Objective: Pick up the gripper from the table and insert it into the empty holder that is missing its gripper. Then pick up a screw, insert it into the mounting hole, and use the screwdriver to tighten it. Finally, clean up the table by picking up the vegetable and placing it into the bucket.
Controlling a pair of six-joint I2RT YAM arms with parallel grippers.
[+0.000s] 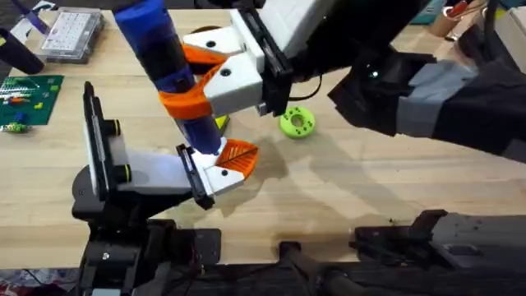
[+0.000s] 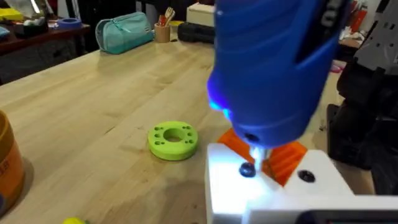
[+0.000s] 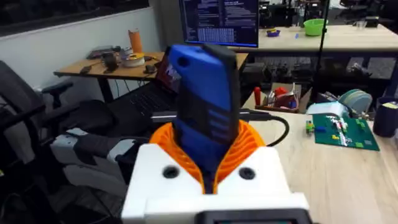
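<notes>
The screwdriver [image 1: 160,49] is standing nearly upright in the right claw [image 1: 193,94], whose orange pads are clamping its blue body, its bit pointing down at a screw [image 2: 247,170] in the white gripper [image 1: 218,174] mounted on the holder [image 1: 107,164]. The green disc [image 1: 297,122] is lying on the counter [image 1: 370,189] nearby. The left claw is closed.

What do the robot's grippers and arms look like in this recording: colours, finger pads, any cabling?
The right gripper has a boxy white body with two dark round screws and orange ribbed finger pads. The left gripper is likewise white with orange ribbed pads. The arm links are black, and a black cable trails behind the right gripper.
</notes>
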